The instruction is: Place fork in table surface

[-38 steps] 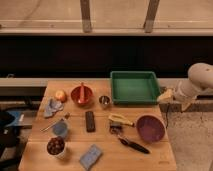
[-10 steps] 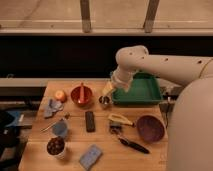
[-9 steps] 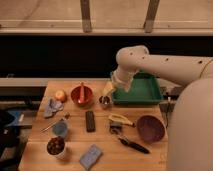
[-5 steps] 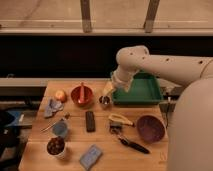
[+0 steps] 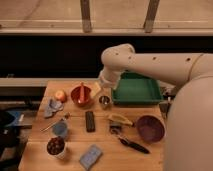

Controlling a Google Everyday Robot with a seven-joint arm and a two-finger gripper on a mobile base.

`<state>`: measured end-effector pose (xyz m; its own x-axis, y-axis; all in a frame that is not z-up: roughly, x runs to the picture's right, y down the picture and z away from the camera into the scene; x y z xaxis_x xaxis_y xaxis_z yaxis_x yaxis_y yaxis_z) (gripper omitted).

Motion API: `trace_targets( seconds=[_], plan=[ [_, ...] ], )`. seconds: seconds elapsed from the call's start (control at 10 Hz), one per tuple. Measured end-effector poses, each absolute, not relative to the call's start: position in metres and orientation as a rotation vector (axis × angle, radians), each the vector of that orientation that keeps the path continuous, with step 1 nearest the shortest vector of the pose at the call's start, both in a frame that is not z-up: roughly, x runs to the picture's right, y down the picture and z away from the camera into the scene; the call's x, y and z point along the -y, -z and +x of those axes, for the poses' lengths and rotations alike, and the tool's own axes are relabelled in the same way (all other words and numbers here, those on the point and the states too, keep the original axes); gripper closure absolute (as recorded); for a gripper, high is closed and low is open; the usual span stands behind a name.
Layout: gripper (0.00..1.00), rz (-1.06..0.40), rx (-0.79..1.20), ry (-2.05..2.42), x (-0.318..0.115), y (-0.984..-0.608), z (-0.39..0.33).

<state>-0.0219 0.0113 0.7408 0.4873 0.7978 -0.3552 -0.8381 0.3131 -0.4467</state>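
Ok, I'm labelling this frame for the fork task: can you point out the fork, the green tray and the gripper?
fork (image 5: 52,124): camera view, middle of its thin shaft.
green tray (image 5: 136,91): camera view, bare floor inside.
gripper (image 5: 96,90): camera view, midway between its fingertips, just left of the tray.

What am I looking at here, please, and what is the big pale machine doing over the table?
This is a mobile robot with one pale arm, seen by a single camera looking down on a wooden table; where the camera sits is not known. The arm reaches in from the right and ends in its end effector, the two-finger grasping part, which hangs between the red bowl and the green tray, just above a small metal cup. It is open and holds nothing I can see. The fork, thin and pale, lies on the table at the left, beside a blue cup. Also there: a black bar, a banana, a purple bowl and a black-handled utensil.
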Motion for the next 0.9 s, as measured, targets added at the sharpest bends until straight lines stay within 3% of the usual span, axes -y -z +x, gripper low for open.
trace_targets(
  seconds=[0.6, 0.9],
  plan=[
    [0.2, -0.709, 0.02, -0.786, -0.032, -0.736, -0.194],
    [0.2, -0.714, 0.021, -0.756, -0.036, -0.735, -0.203]
  ],
)
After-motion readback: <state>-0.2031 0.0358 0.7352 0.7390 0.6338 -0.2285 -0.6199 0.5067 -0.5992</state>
